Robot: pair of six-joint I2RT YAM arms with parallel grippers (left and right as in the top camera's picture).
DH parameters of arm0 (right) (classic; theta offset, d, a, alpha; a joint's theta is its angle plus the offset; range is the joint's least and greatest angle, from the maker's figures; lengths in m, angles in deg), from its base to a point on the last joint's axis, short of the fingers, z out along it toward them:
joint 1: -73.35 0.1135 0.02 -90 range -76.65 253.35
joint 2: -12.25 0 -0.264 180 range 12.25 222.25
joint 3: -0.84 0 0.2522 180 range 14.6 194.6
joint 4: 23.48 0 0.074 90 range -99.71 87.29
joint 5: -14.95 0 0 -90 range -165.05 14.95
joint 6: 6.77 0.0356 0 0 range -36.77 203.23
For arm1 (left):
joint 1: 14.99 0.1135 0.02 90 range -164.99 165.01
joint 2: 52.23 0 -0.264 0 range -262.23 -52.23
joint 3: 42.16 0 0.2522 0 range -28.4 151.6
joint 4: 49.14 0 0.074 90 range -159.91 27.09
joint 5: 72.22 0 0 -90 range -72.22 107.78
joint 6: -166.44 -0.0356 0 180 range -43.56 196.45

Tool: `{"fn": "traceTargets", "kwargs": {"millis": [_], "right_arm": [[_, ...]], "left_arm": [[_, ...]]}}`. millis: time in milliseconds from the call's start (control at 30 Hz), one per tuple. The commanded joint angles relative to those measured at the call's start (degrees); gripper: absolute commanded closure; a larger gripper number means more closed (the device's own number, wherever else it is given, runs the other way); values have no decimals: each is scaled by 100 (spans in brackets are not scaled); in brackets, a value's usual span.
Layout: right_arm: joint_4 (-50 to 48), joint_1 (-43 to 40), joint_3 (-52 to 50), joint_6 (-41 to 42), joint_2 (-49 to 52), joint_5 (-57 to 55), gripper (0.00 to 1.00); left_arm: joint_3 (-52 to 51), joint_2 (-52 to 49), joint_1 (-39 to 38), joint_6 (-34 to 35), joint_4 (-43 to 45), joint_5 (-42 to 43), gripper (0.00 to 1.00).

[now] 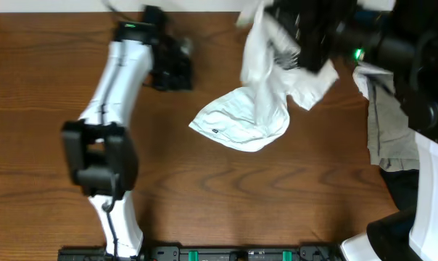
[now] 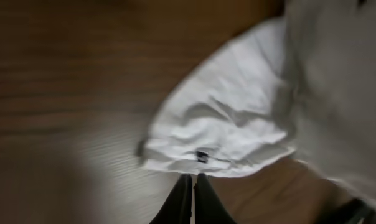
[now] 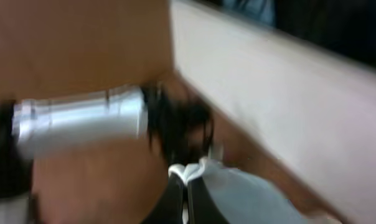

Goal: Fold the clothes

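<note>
The white T-shirt (image 1: 257, 109) hangs from my right gripper (image 1: 281, 29) at the table's far edge, its lower part bunched on the wood. In the right wrist view the gripper (image 3: 188, 173) is shut on a fold of the white cloth (image 3: 238, 193). My left gripper (image 1: 181, 76) hovers left of the shirt, apart from it. The left wrist view shows this gripper (image 2: 193, 179) shut and empty, just short of the shirt's edge (image 2: 225, 130) with its small black label (image 2: 202, 155). A grey-beige garment (image 1: 389, 123) and a black one (image 1: 402, 190) lie at the right.
The wooden table (image 1: 52, 87) stretches wide to the left and front. A pale wall edge (image 3: 281, 99) runs behind the table in the right wrist view. The left arm's silver tube (image 3: 82, 121) shows there too. The right arm's base (image 1: 429, 210) stands at the front edge, right of centre.
</note>
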Motion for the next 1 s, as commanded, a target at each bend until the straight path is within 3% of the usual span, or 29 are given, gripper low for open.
{"fn": "traceTargets", "kwargs": {"millis": [0, 233, 300, 967], "right_arm": [[444, -26, 55, -476, -348, -861, 99], [695, -361, 55, 501, -826, -5110, 99], [697, -452, 55, 605, -938, -5816, 99], [1381, -544, 52, 903, -623, -6120, 99]], "left_arm": [[177, 400, 271, 197, 0, 127, 94], [175, 485, 352, 195, 122, 739, 94], [175, 485, 249, 195, 151, 739, 94], [160, 385, -1858, 273, 619, 688, 94]]}}
